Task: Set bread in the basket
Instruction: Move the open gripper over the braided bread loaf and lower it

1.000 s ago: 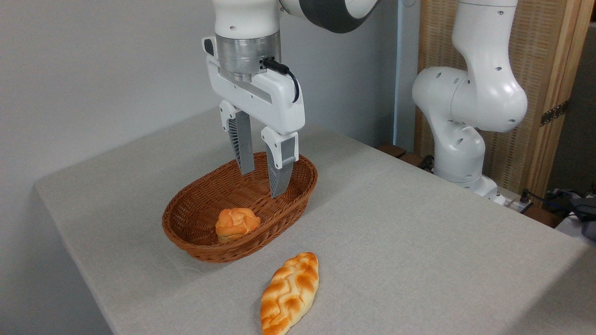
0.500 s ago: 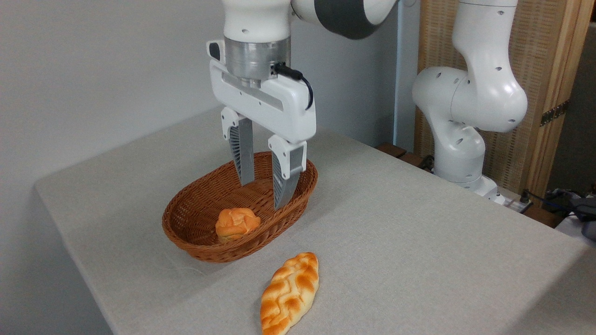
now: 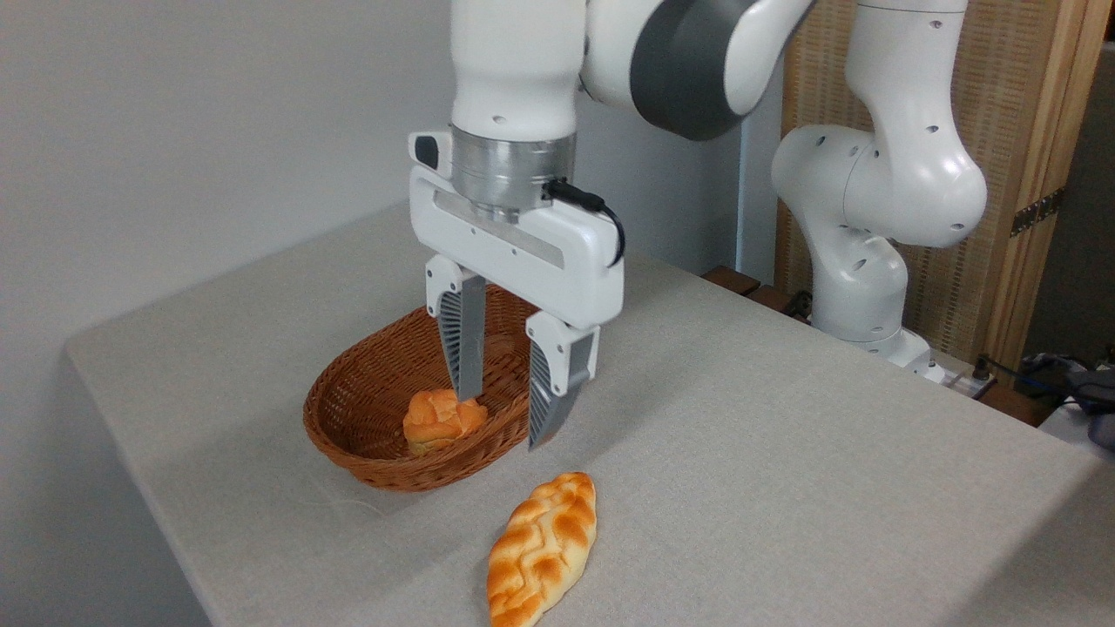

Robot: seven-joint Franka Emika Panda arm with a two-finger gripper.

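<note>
1. Jaws: the gripper (image 3: 508,422) points straight down with its two grey fingers (image 3: 462,348) spread well apart; nothing is held between them.
2. The left finger's tip sits just above, or at, the top of a small round orange bun (image 3: 440,419); contact cannot be judged from this angle. The right finger's tip hangs in front of the near right rim of the basket (image 3: 348,409).
3. Basket: oval, reddish-brown woven wicker, shallow with flared sides, resting on the surface. The bun lies inside it, toward the near end.
4. Bread (image 3: 541,549): a long braided loaf, golden-orange with pale plait lines and pointed ends. It lies flat on the surface outside the basket, in front of it and slightly to the right, running diagonally toward the bottom edge of the view. It is below and forward of the jaws, apart from both fingers and clear of the basket rim.
5. Surface (image 3: 784,453): a table covered in pale grey woven cloth, corner at far left.
6. Arm: the white arm base (image 3: 871,218) stands at the far right edge of the surface.
7. Room: plain pale wall (image 3: 174,131) behind on the left; a wood-framed woven panel (image 3: 1028,131) behind the arm base on the right; dark cables and clutter at far right, too small to identify.
</note>
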